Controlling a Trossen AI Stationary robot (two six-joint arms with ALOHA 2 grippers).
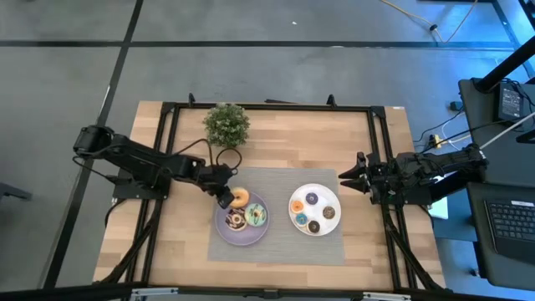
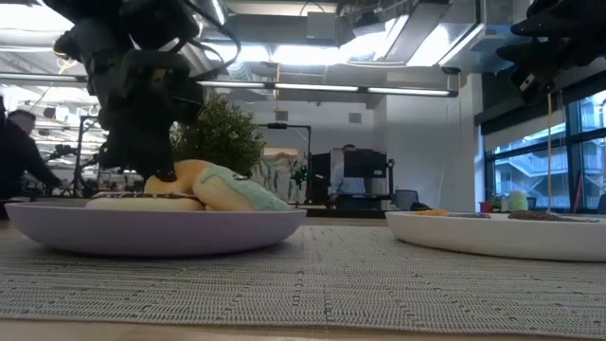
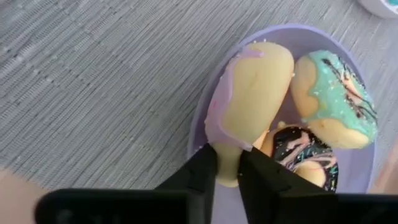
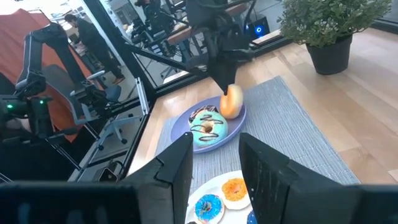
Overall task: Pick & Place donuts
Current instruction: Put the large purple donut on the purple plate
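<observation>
Pink donut stands pinched on edge in the left end effector, over the lilac plate.

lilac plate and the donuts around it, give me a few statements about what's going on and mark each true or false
1. The left end effector is shut on the pink donut at the rim of the lilac plate. True.
2. The green donut lies on the white plate. False: it lies on the lilac plate, beside the chocolate donut.
3. The white plate holds several smaller donuts. True.
4. The right end effector holds a blue donut. False: it is open and empty, off the white plate's right side.
5. The potted plant stands on the grey mat. False: it stands on bare wood behind the mat.
</observation>
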